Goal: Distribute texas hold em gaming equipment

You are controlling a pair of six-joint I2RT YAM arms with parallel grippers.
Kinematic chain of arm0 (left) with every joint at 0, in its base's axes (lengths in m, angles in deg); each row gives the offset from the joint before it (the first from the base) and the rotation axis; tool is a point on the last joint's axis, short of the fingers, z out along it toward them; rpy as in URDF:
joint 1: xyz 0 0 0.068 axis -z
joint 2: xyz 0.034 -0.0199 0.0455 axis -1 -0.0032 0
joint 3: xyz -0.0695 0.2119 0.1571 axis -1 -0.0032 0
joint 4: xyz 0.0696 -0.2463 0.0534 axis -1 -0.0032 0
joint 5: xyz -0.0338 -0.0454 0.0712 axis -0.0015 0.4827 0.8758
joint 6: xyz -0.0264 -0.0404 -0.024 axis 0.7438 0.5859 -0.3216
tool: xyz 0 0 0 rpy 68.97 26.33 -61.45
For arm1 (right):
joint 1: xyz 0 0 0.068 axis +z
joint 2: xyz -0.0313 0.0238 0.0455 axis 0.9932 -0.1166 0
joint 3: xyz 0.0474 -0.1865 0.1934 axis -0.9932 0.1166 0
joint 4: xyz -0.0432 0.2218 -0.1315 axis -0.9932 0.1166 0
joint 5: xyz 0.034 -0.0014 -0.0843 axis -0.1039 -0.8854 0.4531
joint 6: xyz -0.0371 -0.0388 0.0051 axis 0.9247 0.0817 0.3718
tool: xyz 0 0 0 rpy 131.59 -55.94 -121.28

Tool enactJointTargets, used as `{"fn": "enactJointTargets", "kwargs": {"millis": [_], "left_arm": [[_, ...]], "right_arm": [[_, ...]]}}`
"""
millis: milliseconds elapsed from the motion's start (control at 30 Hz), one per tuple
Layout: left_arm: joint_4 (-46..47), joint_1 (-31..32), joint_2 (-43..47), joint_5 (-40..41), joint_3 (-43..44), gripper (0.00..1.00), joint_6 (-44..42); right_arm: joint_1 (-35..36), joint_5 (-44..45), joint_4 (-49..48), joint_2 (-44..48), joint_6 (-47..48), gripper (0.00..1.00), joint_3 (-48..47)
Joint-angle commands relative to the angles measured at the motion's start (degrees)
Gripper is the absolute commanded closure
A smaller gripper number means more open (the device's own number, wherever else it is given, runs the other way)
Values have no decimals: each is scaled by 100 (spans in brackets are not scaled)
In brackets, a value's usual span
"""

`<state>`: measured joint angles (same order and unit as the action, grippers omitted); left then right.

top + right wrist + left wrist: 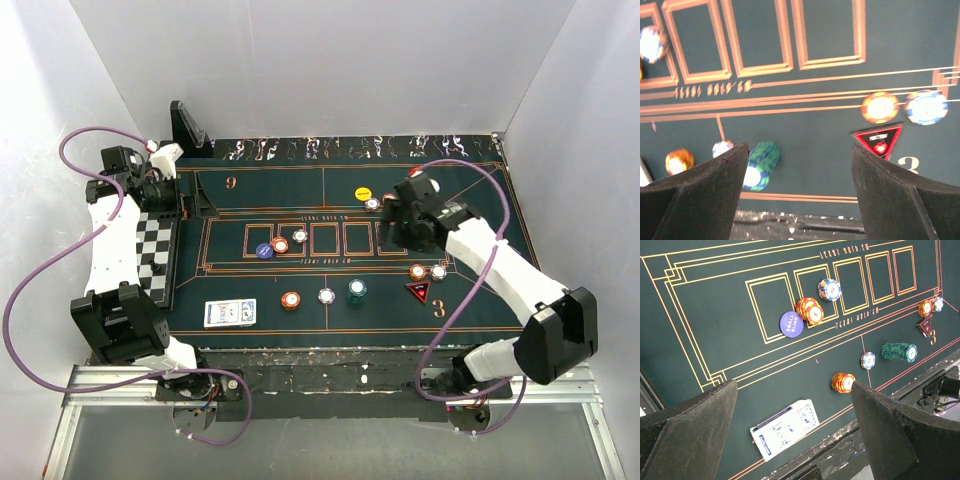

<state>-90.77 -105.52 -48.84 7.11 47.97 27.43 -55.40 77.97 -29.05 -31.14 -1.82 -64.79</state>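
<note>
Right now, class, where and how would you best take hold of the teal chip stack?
Grip the teal stack by its round wall, low, catching every chip. It stands upright, so come from straight above, fingers on its near and far sides: a white chip lies close on its left.

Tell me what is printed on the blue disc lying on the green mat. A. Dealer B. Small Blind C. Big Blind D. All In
B: in the left wrist view the blue disc plainly reads SMALL BLIND, right beside the orange chip stack.
</note>
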Motion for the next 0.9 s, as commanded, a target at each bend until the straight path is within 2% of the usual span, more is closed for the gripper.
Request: {"fn": "enactJointTargets", "kwargs": {"millis": [0,133,333,733,867], "left_arm": [[140,-47,213,-21,-17,2,69],[210,-38,265,93,-51,2,87],[167,-47,266,50,1,2,87],[237,-47,327,32,-60,2,113],[220,-47,319,67,-34,2,104]], "right_arm": [[856,-277,450,-225,134,11,-289],[1445,-295,345,-532,230,10,-219],[1903,-348,362,-927,318,9,-359],[2053,-322,204,-1508,327,8,-254],[2062,-322,169,-1683,318,11,-289]]}}
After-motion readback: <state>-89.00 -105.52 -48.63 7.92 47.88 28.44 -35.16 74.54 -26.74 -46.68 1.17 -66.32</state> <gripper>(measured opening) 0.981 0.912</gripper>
